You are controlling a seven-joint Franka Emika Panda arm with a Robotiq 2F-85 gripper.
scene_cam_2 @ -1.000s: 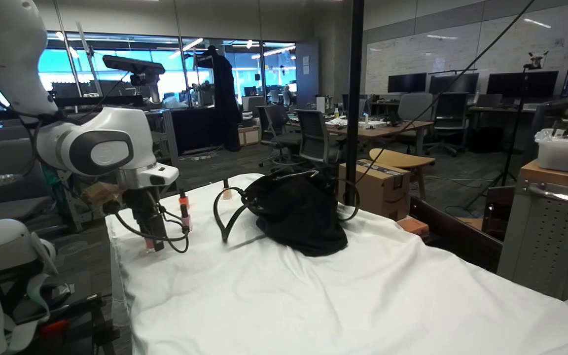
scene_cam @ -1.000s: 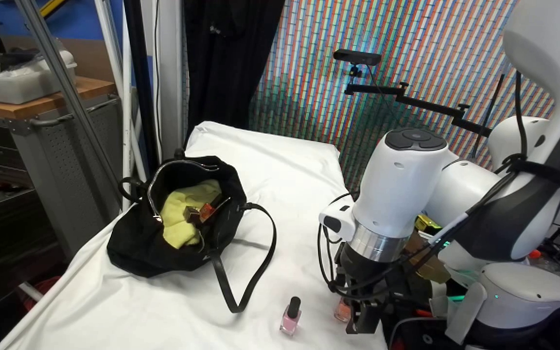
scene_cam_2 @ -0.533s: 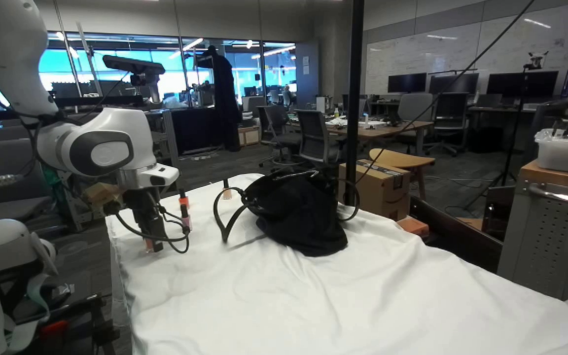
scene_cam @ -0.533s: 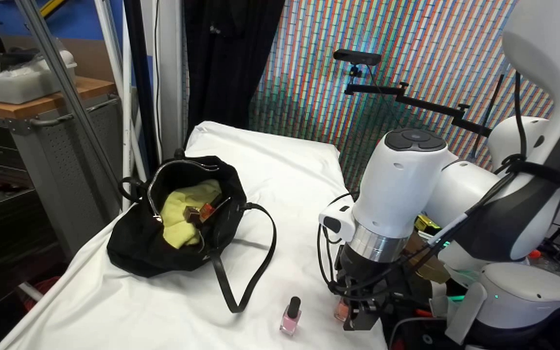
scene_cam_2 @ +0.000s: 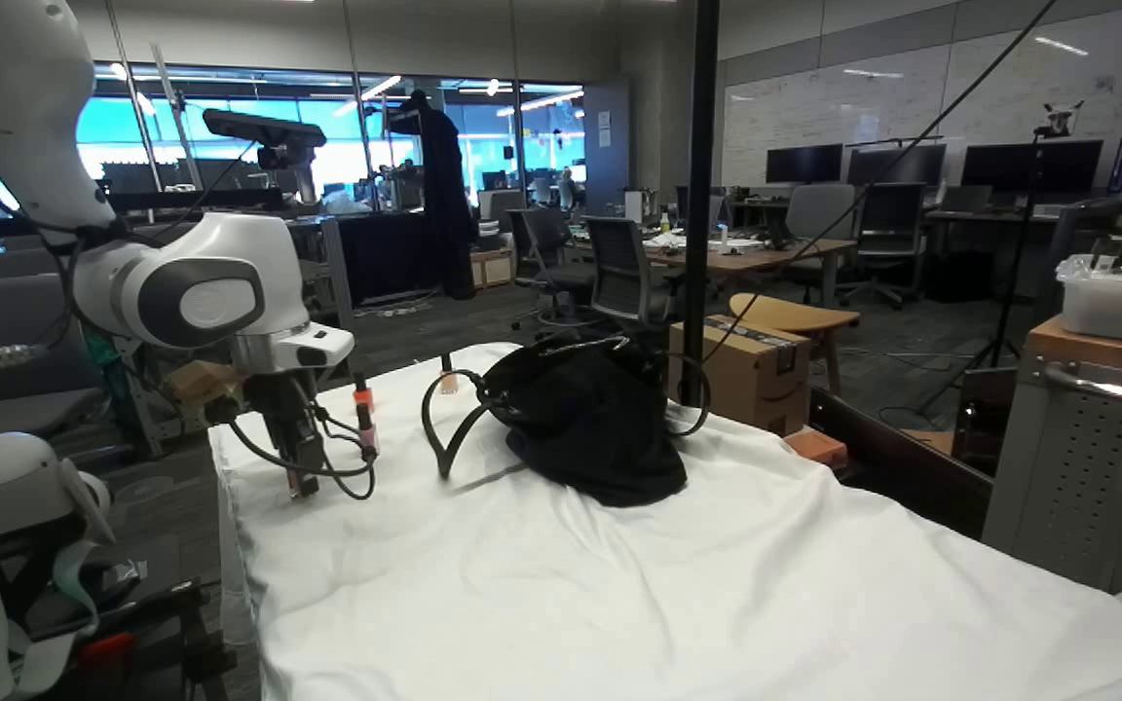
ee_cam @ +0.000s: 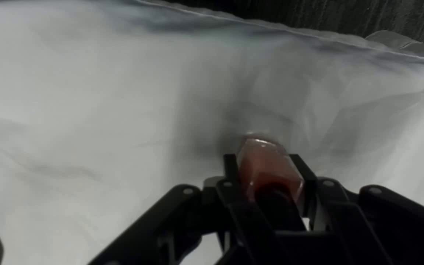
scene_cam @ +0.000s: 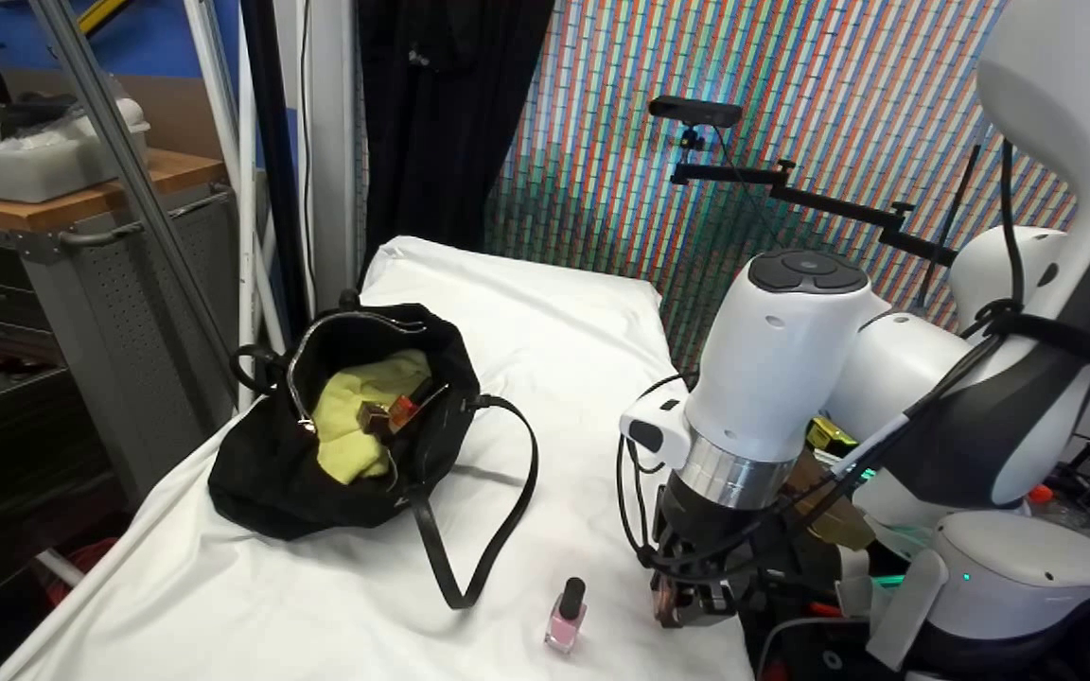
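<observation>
lower centre of the wrist view: the gripper (ee_cam: 263, 164) grasps a reddish, black-capped bottle (ee_cam: 267, 168) by opposite sides, likely so it cannot twist. at left in an exterior view, a black bag (scene_cam: 275, 478) gapes, probably propped by yellow cloth (scene_cam: 346, 407) inside.

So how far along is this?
Possibly done: small items and a yellow cloth lie inside the black handbag. In hand: the end effector grips a reddish nail polish bottle. Likely remaining: pink bottle, orange bottle, peach bottle, upright on the white sheet.
</observation>
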